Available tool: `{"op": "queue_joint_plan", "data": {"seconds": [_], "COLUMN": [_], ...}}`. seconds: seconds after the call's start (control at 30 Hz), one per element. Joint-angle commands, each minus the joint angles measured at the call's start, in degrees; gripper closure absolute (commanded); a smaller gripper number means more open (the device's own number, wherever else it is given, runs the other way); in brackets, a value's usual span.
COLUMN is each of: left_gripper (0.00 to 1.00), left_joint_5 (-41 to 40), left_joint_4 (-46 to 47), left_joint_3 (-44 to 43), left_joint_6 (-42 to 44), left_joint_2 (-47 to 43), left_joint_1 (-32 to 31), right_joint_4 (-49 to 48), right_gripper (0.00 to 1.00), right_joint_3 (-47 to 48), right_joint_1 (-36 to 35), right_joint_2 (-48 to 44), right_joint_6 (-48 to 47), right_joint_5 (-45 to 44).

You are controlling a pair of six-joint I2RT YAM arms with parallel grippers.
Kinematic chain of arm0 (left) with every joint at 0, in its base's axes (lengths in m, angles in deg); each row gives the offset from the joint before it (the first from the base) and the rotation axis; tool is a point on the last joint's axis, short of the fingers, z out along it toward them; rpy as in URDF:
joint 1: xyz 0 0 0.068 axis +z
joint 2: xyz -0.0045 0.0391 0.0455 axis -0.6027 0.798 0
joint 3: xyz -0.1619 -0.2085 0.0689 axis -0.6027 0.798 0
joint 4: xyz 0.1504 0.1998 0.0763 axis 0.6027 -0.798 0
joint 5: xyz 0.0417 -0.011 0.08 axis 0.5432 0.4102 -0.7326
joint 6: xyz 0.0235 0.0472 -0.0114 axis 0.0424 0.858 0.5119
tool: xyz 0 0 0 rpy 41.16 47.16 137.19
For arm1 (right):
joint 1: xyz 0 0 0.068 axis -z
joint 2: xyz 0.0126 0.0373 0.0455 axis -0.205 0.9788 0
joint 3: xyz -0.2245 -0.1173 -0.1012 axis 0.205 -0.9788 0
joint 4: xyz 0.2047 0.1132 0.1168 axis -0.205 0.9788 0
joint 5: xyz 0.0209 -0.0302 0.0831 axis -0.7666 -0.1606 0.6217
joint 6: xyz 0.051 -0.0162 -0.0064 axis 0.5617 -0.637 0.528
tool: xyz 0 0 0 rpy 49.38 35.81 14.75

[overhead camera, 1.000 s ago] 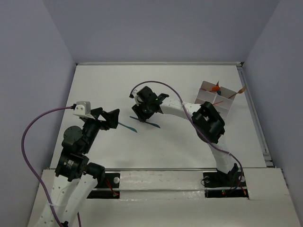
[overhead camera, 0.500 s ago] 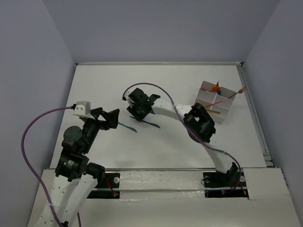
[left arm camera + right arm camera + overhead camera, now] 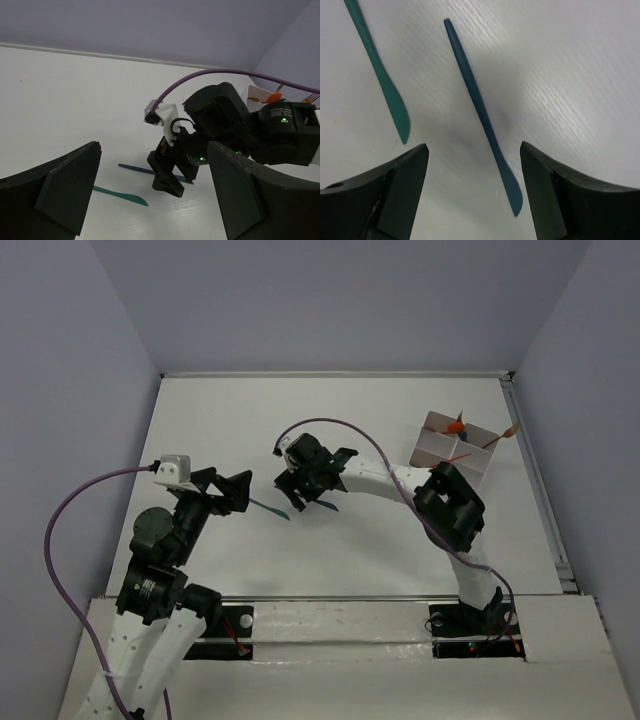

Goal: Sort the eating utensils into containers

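A dark blue knife-like utensil (image 3: 326,505) and a teal one (image 3: 270,508) lie flat on the white table mid-left. My right gripper (image 3: 303,492) hovers open just above the dark blue utensil (image 3: 479,107), which lies between its jaws, nearer the right finger. The teal one (image 3: 381,77) lies to the left, outside them. My left gripper (image 3: 238,490) is open and empty, just left of the teal utensil (image 3: 120,196). The white four-compartment box (image 3: 435,435) stands at the far right with orange utensils (image 3: 457,426) in it.
A purple cable (image 3: 345,422) arcs over the right arm. Another purple cable (image 3: 75,505) loops at the left arm's side. The right arm's elbow (image 3: 450,505) stands just in front of the box. Grey walls close in the table.
My right gripper swung a little left, then back right, and now sits slightly nearer over the dark blue utensil. The left arm and both utensils have not moved.
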Motion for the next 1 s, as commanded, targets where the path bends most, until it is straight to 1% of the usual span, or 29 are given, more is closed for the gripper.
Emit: {"op": "queue_joint_plan", "data": {"seconds": [0.0,0.07,0.2,0.37,0.5,0.63,0.73,0.77,0.87,0.9,0.97], "left_gripper": [0.01,0.01,0.01,0.01,0.01,0.01,0.01,0.01,0.01,0.01,0.01], "left_joint_5": [-0.47,-0.47,-0.47,-0.47,-0.47,-0.47,-0.47,-0.47,-0.47,-0.38,-0.47], "left_joint_4": [2.65,2.65,2.65,2.65,2.65,2.65,2.65,2.65,2.65,2.56,2.56], "left_joint_3": [-2.29,-2.29,-2.29,-2.29,-2.29,-2.21,-2.21,-2.21,-2.21,-2.21,-2.21], "left_joint_6": [0.26,0.26,0.17,0.17,0.17,0.17,0.17,0.17,0.17,0.17,0.26], "left_joint_2": [-0.78,-0.78,-0.87,-0.95,-0.78,-0.87,-0.87,-0.95,-0.96,-1.04,-1.04], "left_joint_1": [0.22,0.22,0.22,0.22,0.22,0.22,0.22,0.22,0.22,0.22,0.22], "right_joint_4": [-9.49,-12.05,-15.56,-17.77,-17.94,-18.38,-17.24,-16.72,-14.96,-14.34,-12.16], "right_gripper": [0.2,0.2,0.21,0.2,0.2,0.2,0.19,0.17,0.16,0.15,0.13], "right_joint_3": [-8.54,-13.45,-19.7,-23.15,-22.19,-21.3,-19.64,-17.72,-14.37,-13.05,-8.92], "right_joint_1": [-0.17,-0.17,-0.17,-0.17,-0.17,3.42,5.71,6.24,7.04,7.04,7.04], "right_joint_2": [-10.29,-12.75,-14.43,-13.73,-11.28,-9.51,-8.02,-7.41,-5.38,-3.9,-2.22], "right_joint_6": [8.7,11.86,15.82,18.64,19.88,21.46,21.72,21.38,20.58,19.97,19.27], "right_joint_5": [3.49,5.34,9.9,10.88,10.63,9.83,6.32,5.88,4.65,4.03,2.45]}}
